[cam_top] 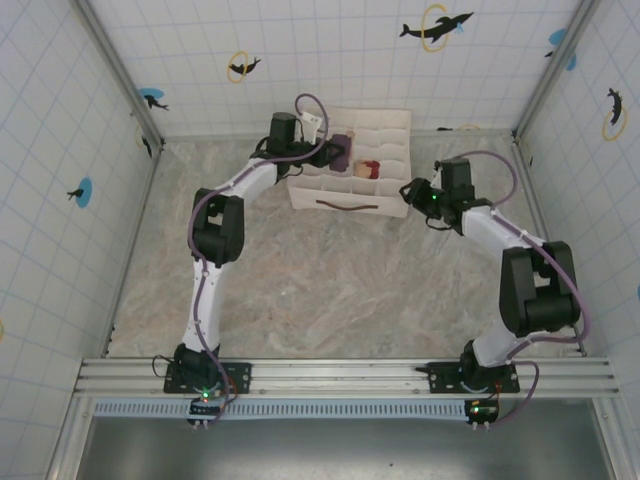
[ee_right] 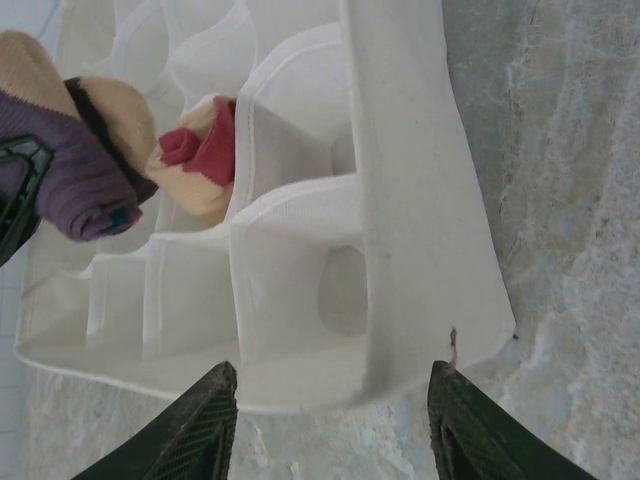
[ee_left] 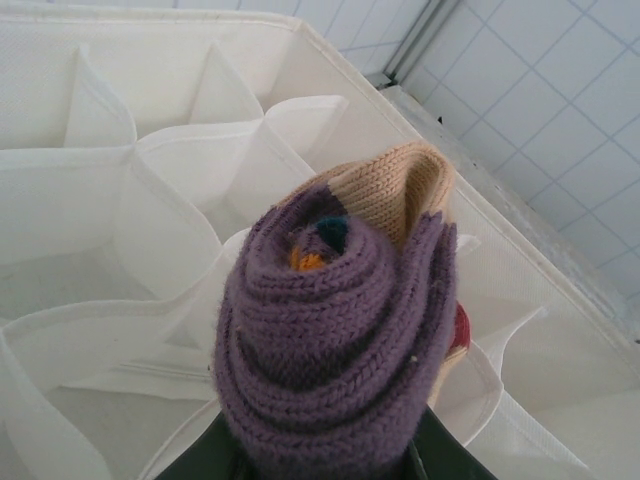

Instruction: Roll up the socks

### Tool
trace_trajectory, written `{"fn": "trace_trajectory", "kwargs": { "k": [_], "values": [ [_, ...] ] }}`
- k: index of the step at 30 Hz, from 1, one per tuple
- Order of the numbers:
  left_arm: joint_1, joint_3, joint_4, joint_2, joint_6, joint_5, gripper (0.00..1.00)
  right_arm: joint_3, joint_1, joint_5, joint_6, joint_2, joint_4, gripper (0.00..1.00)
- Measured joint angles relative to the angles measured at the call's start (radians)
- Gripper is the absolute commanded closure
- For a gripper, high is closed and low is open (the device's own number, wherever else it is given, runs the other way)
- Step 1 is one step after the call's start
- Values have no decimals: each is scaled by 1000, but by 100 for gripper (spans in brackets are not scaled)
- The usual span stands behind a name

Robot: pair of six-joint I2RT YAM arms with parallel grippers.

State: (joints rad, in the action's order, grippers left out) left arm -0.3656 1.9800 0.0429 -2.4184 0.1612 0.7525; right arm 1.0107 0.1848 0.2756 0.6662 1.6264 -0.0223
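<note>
Now your left fingers (ee_left: 200, 462) clamp the rolled purple sock (ee_left: 330, 330) over the organiser box (ee_right: 400, 200), beside the tucked beige sock (ee_right: 195, 160); your right fingers (ee_right: 190, 430) gape astride the box wall, likely to steady it.

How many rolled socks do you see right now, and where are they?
2. The purple roll is gripped in the left claw over the organiser box; the beige-and-red roll sits in one of its compartments. Other compartments may hide more.

Bright, even light, faint shadows, wrist views slightly soft
</note>
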Motion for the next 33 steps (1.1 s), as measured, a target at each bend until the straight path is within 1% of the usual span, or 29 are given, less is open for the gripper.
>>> {"fn": "trace_trajectory", "kwargs": {
  "k": [5, 7, 10, 13, 20, 27, 33],
  "values": [
    [0, -31, 39, 0, -1, -1, 100, 123, -4, -14, 1, 119, -96, 59],
    [0, -63, 63, 1, -4, -2, 100, 161, -3, -21, -2, 158, -141, 68],
    [0, -129, 90, 10, -10, -10, 100, 217, -3, -29, -21, 196, -204, 88],
    [0, -199, 103, 39, -23, -27, 100, 275, -1, -60, -64, 212, -286, 99],
    [-17, -358, 136, 193, -66, -82, 100, 324, -1, -87, -179, 220, -406, 100],
    [-69, -548, 184, 377, -113, -164, 100, 331, -3, -83, -293, 208, -477, 100],
    [-107, -625, 210, 423, -132, -211, 100, 308, -5, -38, -375, 179, -523, 100]
  ]
}}
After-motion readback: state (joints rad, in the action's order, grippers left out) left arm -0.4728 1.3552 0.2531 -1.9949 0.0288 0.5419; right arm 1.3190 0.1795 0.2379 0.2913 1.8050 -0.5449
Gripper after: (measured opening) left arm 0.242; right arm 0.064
